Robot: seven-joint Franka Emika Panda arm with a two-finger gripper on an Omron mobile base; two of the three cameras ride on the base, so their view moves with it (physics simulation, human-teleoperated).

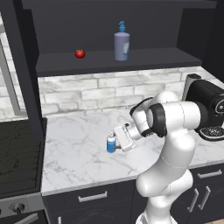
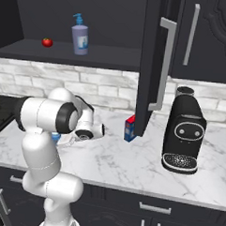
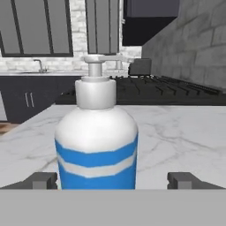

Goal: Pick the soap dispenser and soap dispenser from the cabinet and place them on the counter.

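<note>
The small bright-blue soap dispenser (image 1: 111, 144) (image 3: 96, 145) with a white pump stands upright on the white marble counter (image 1: 74, 144) (image 2: 131, 163). My gripper (image 1: 114, 141) (image 3: 114, 180) is open and level with the bottle. One fingertip (image 3: 42, 180) stands on each side of it, and a gap shows on the right side. In the right base view the arm hides most of the bottle, leaving a blue sliver (image 2: 56, 137). The larger greyish-purple soap dispenser (image 1: 121, 43) (image 2: 80, 37) with a blue pump stands on the shelf of the open dark cabinet (image 1: 109, 62) (image 2: 152, 65).
A small red tomato (image 1: 79, 54) (image 2: 47, 42) lies on the shelf left of the large dispenser. A black coffee machine (image 1: 209, 109) (image 2: 183, 132) stands at the counter's right. A small red-and-blue box (image 2: 129, 128) sits under the open cabinet door. The black stovetop (image 1: 19, 153) borders the counter's left.
</note>
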